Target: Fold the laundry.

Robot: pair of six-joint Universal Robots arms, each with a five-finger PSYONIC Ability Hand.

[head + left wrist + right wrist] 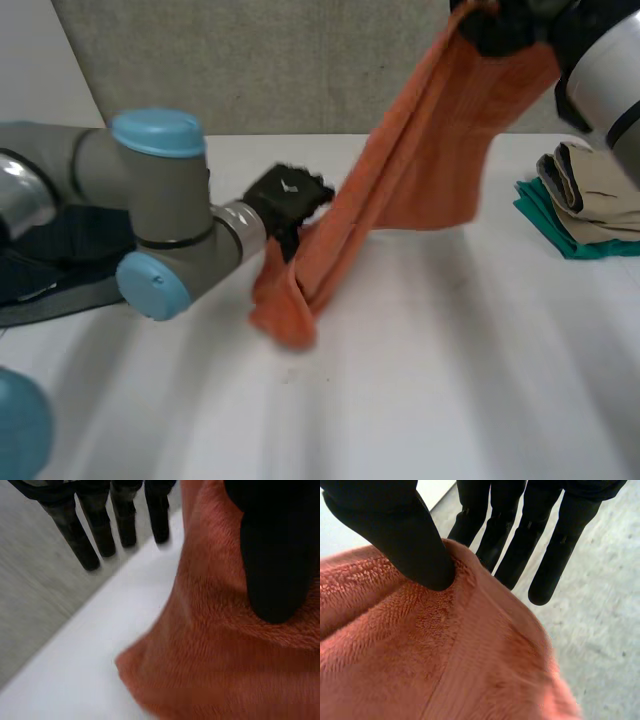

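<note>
Above table point(450, 390) far edge, right hand point(500, 30) pinches towel point(420, 150) top; left hand point(285, 195) slack, thumb just resting on low end. Risk: low end slips, towel swings onto folded pile point(590, 200).

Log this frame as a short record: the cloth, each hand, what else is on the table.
cloth: orange towel, stretched aslant, lower end on the white table
right hand: pinches the towel's top, held high
left hand: at the towel's lower part, near the table
also on table: folded beige and teal stack at right; dark cloth at left
</note>
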